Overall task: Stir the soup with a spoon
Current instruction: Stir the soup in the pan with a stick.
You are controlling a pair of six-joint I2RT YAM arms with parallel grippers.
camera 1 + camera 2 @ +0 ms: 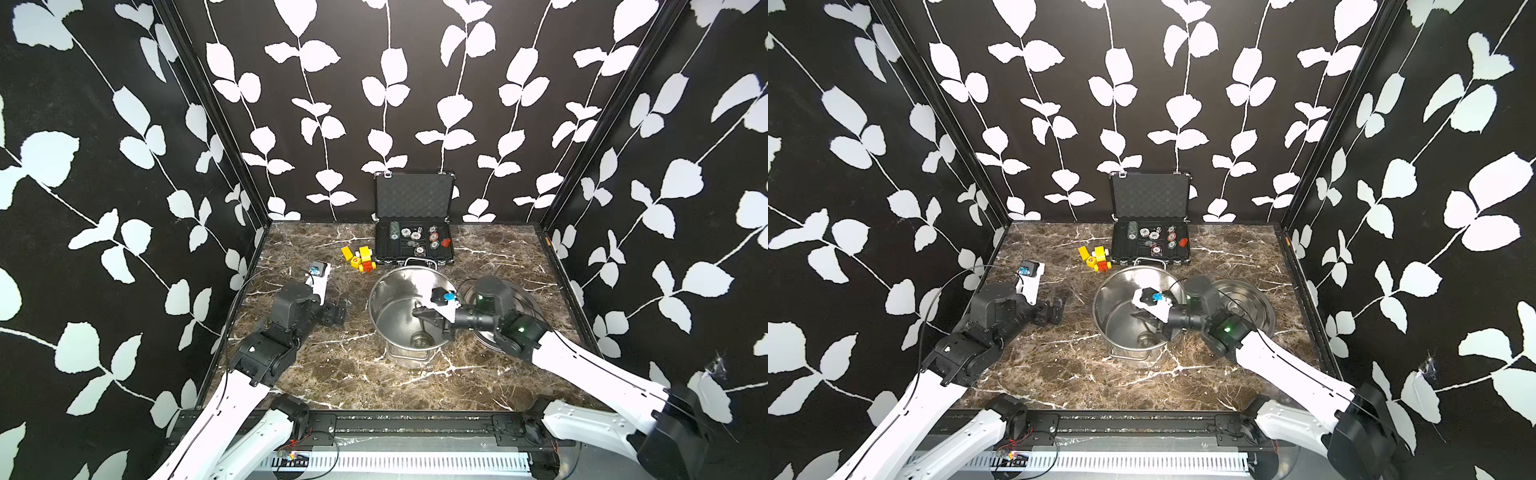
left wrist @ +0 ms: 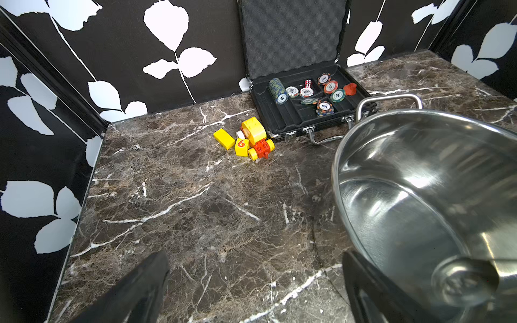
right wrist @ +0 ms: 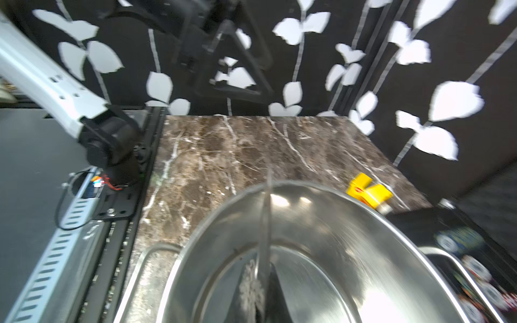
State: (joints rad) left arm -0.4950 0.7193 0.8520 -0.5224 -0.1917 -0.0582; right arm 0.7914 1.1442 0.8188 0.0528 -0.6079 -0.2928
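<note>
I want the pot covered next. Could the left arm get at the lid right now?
Probably not. The lid lies beyond the pot from the open left gripper, and the right arm, holding the spoon in the pot, hangs over part of it.

1. An open black poker-chip case (image 1: pixel 413 195) stands at the table's back, with its foam-lined cover upright.
2. Poker chips (image 1: pixel 417 235), dice (image 2: pixel 307 83) and a red piece (image 2: pixel 349 89) lie in its tray.
3. Yellow and red toy bricks (image 1: pixel 360 258) sit just beside the case's front left corner.
4. A round steel lid (image 1: pixel 1254 299) lies flat on the brown marble tabletop (image 1: pixel 332 374).
</note>
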